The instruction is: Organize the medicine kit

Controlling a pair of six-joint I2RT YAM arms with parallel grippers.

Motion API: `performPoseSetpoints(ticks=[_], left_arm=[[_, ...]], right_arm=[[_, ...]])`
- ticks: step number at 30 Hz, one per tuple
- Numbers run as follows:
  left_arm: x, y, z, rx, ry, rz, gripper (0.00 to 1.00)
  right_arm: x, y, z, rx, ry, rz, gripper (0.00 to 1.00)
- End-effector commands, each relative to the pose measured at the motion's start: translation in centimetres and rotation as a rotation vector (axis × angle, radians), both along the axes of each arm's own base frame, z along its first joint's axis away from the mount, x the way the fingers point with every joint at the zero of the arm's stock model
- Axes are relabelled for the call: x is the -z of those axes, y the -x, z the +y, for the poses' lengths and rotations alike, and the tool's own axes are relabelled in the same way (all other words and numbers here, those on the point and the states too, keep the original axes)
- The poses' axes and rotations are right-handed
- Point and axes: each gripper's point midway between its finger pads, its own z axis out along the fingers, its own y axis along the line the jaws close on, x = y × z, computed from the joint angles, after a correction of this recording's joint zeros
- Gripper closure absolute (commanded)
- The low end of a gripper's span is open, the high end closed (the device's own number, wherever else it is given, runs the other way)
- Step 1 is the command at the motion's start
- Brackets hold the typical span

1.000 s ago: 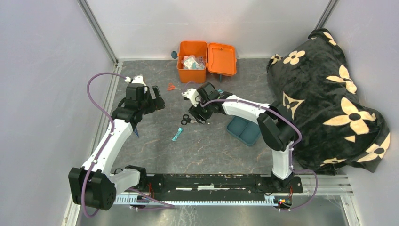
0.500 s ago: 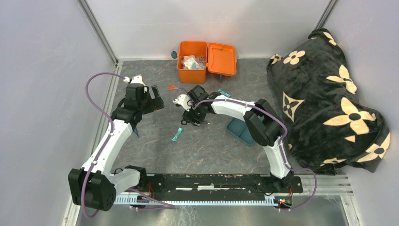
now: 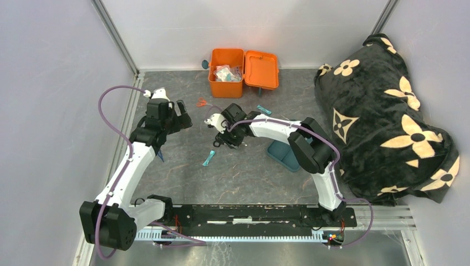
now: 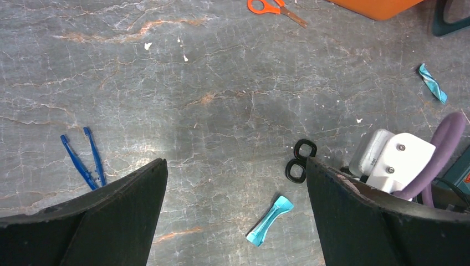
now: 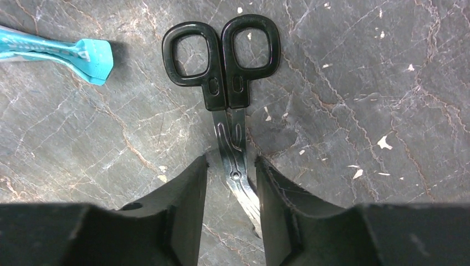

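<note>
Reaching lower than a second ago, the right arm is now hanging over the middle of the grey stone-patterned tabletop (image 3: 244, 172), and its claw is narrowing. The right claw (image 5: 230, 166) is pointing down at a pair of black scissors (image 5: 224, 94) lying flat, with one finger (image 5: 183, 205) on each side of the closed blades; it is standing partly open, with a thin strip of tabletop showing on both sides, so it is not gripping anything. A teal packet (image 5: 61, 50) is lying just beside the scissor handles. The left claw (image 4: 235, 163) is hovering above the tabletop with its jaws spread wide, holding nothing. Blue tweezers (image 4: 83, 158) are lying under its left side, and orange scissors (image 4: 269, 8) are resting further back. The medicine kit (image 3: 225, 88) is sitting at the far edge of the tabletop by the back wall, with its lid lying open to the right and small packets showing inside. A teal compartment tray (image 3: 285, 152) is sitting beside the right arm, and a black flowered blanket (image 3: 388, 111) is heaped at the right.
</note>
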Motion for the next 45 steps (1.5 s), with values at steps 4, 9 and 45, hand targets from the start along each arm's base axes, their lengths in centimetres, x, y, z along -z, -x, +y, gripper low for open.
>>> performPoseSetpoints(ticks=[4,9,45], left_arm=[[-0.5,-0.2,0.2,-0.011,0.007,-0.027,0.00],[0.6,0.1,-2.4,0.060,0.130,0.018,0.00],[1.7,0.9,-4.5,0.117,0.236,0.039,0.00]], right_arm=[[2.7,1.7,-4.6,0.124,0.142,0.035,0.67],[2.5,1.9,-6.5,0.260,0.167,0.012,0.80],[-6.8,3.3,-8.6,0.614,-0.256,-0.112,0.93]])
